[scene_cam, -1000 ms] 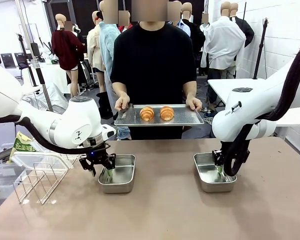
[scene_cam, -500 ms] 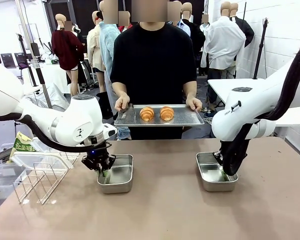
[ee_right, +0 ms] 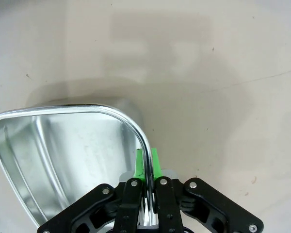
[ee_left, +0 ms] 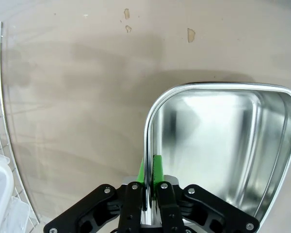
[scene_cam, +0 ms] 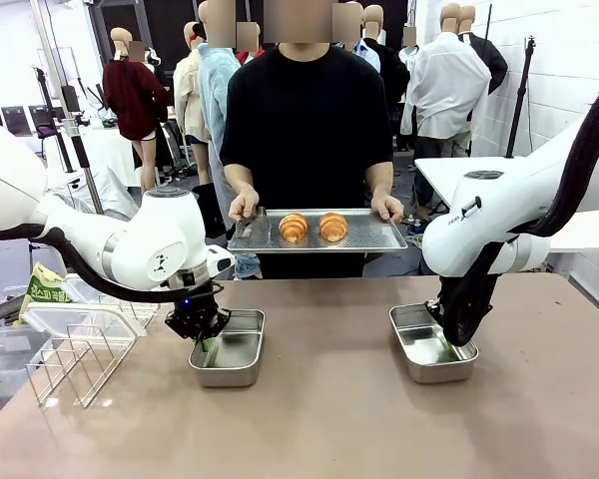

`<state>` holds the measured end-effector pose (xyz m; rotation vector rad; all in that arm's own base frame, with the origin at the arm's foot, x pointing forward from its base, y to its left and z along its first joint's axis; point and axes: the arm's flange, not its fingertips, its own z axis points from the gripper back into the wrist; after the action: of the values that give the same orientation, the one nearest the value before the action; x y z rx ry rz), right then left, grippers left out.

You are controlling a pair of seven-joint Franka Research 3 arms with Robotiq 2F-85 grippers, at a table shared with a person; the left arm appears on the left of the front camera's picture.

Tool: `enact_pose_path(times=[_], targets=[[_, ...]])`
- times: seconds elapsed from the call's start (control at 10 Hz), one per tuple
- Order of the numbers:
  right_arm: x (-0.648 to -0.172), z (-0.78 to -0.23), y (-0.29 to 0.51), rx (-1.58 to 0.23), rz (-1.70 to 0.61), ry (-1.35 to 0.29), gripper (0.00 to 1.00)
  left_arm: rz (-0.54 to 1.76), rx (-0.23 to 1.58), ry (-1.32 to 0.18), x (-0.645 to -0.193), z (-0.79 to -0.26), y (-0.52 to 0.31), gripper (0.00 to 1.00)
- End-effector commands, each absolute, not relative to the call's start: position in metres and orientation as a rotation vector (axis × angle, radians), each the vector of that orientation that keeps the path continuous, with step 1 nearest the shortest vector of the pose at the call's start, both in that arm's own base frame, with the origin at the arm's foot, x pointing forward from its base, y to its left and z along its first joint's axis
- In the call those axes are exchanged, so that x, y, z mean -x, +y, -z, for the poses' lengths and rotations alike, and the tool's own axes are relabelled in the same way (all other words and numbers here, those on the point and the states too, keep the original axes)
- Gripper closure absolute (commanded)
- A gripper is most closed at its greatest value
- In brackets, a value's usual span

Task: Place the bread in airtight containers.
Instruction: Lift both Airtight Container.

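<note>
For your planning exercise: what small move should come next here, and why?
Likely lift each tub a little toward the tray: the left gripper is shut on the left tub rim, the right gripper on the right tub rim, and both croissants lie on that tray.

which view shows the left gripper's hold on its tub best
Left wrist view: left gripper pinches the rim of the left tub, close up. Front view shows it small, from afar. Right wrist view has the right tub instead.

2 golden-brown croissants (scene_cam: 294, 228), silver tubs (scene_cam: 242, 351)
</note>
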<state>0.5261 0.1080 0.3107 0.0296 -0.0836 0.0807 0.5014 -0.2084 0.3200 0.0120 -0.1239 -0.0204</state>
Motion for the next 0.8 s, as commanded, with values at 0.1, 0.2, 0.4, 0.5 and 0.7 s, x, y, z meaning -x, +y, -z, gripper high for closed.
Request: enact_pose_path(times=[0.1,0.2,0.4,0.5,0.7], targets=[[-0.527,-0.306,0.108,-0.036,-0.068,-0.059,1.00,0.020,-0.012,-0.124,-0.501,-0.320,-0.208,1.00],[-0.526,-0.311,0.108,-0.030,-0.081,-0.084,1.00,0.020,-0.012,-0.124,-0.501,-0.320,-0.208,1.00],[-0.526,-0.311,0.108,-0.030,-0.080,-0.084,1.00,0.020,-0.011,-0.124,-0.501,-0.320,-0.208,1.00],[-0.512,-0.331,0.104,-0.053,-0.055,-0.064,1.00,0.006,-0.011,-0.120,-0.495,-0.331,-0.207,1.00],[-0.489,-0.385,0.094,-0.120,-0.032,-0.100,1.00,-0.018,-0.002,-0.128,-0.477,-0.370,-0.212,1.00]])
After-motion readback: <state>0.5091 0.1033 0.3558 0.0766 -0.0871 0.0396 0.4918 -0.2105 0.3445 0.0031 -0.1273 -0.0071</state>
